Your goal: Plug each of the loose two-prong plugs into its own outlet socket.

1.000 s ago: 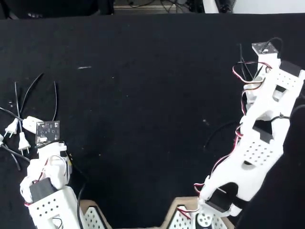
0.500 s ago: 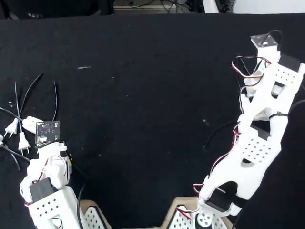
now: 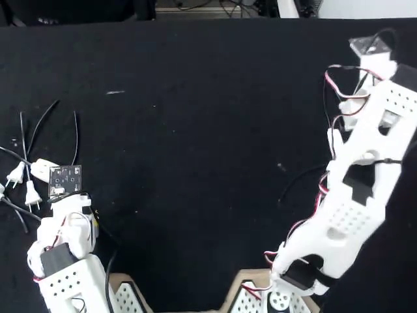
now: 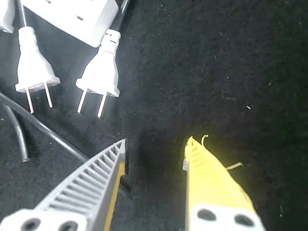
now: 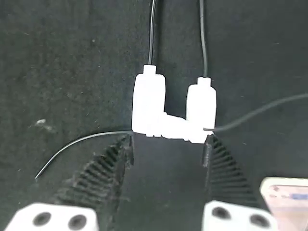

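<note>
Poised low with left gripper [image 4: 154,144], jaws wide and empty, near two loose plugs [image 4: 98,79] on the counter [image 4: 216,72]; stretched far with right gripper [image 5: 168,144], jaws open astride two white plugs [image 5: 149,98].

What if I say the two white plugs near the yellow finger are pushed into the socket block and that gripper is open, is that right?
Not quite. The left wrist view shows the two white plugs lying loose beside the socket block, prongs bare, not pushed in. The left gripper is open, as you said.
</note>
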